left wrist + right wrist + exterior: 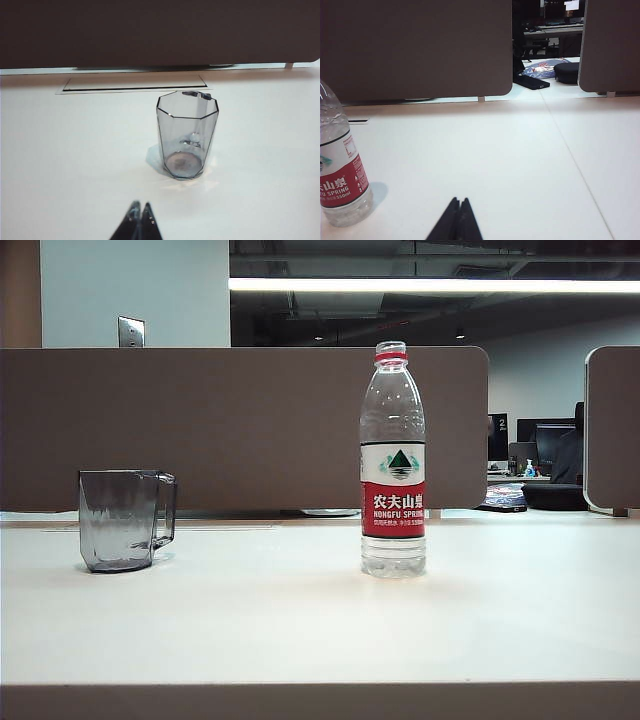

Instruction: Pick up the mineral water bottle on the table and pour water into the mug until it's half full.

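The mineral water bottle (392, 465) stands upright a little right of the middle of the white table (320, 630), uncapped, with clear water (392, 555) showing below its red label. The empty smoky-grey mug (120, 520) stands at the left, handle turned to the right. Neither arm shows in the exterior view. In the left wrist view my left gripper (140, 205) is shut and empty, short of the mug (186, 135). In the right wrist view my right gripper (459, 201) is shut and empty, with the bottle (340, 170) off to one side, apart from it.
A brown partition (240, 425) runs along the table's back edge, with a second panel (612, 430) at the far right. A flat cable hatch (135, 83) lies in the tabletop behind the mug. Beyond the gap sit a black case (567, 71) and other desk clutter.
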`<state>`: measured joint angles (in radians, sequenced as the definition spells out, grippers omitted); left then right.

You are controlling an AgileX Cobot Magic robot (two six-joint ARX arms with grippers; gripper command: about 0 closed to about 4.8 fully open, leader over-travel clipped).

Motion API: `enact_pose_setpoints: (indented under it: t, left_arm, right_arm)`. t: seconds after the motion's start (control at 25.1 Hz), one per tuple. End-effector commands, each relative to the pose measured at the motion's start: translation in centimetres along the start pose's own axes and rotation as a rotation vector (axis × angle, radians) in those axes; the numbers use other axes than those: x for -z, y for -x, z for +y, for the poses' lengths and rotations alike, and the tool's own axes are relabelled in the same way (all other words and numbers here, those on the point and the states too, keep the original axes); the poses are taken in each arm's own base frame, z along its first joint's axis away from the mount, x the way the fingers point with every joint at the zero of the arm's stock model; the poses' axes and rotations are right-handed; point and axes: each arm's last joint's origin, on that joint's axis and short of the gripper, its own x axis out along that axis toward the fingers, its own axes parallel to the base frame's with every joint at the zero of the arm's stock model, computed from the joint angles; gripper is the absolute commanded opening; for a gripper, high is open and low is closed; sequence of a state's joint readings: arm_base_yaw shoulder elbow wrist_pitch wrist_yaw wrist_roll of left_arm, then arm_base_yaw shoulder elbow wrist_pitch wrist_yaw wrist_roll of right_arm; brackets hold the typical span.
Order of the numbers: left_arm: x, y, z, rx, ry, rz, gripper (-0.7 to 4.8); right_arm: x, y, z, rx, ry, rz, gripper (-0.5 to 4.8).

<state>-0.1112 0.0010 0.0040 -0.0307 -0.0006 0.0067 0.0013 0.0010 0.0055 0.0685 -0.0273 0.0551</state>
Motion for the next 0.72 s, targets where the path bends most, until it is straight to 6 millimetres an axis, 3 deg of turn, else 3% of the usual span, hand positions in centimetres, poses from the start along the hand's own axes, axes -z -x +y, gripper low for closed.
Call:
enact_pose_setpoints:
  t: [0.04,0.44,0.72]
  left_arm:
    - [-0.2,0.0,0.0,-0.001,0.000,-0.012,-0.05]
    - [-0.2,0.1,0.8,-0.081,0.001,-0.011,-0.05]
    - [-0.2,0.1,-1.0,0.105,-0.003,-0.013,-0.05]
  right_arm:
    - [0.0,0.0,0.0,-0.002,-0.001,-0.013,-0.05]
    - [0.3,0.0,0.0,0.000,-0.023,0.019,-0.05]
    - [0.0,0.0,0.2,-0.066,-0.370,0.001,0.00]
